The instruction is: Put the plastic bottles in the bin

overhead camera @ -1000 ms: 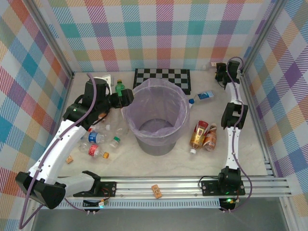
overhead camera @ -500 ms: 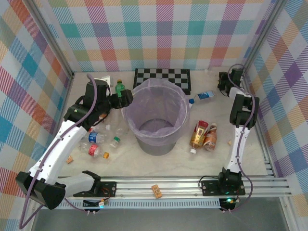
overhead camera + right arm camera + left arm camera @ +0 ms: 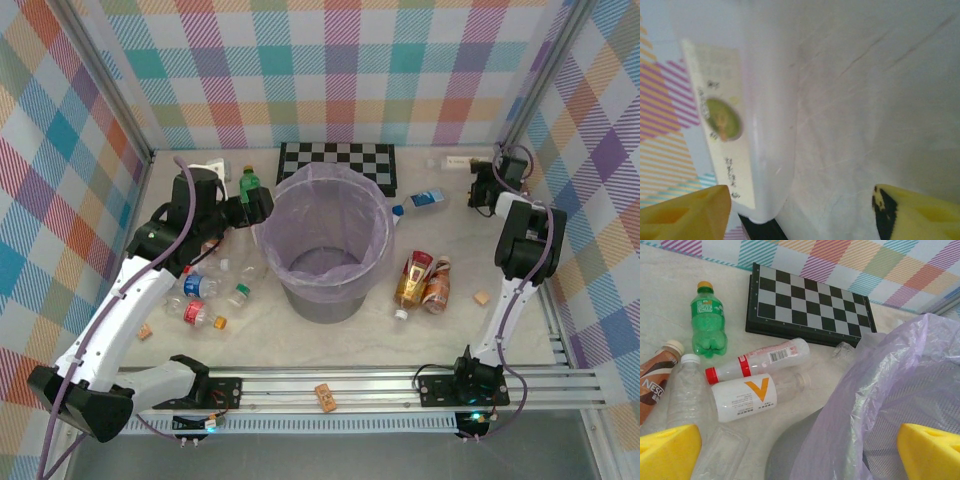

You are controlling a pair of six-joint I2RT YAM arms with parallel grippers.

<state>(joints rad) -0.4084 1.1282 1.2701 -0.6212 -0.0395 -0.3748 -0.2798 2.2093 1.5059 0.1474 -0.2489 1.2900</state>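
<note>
The pale table (image 3: pixel 340 335) sat inside bright checked walls (image 3: pixel 330 70). My left gripper (image 3: pixel 257 206) had its jaws wide apart, holding nothing. The bin (image 3: pixel 322 300) was under one jaw, and the plastic bottles (image 3: pixel 747 395) lay just ahead. My right gripper (image 3: pixel 487 186) had its jaws apart too, empty, with a clear bottle (image 3: pixel 740 100) just beside one jaw.
</note>
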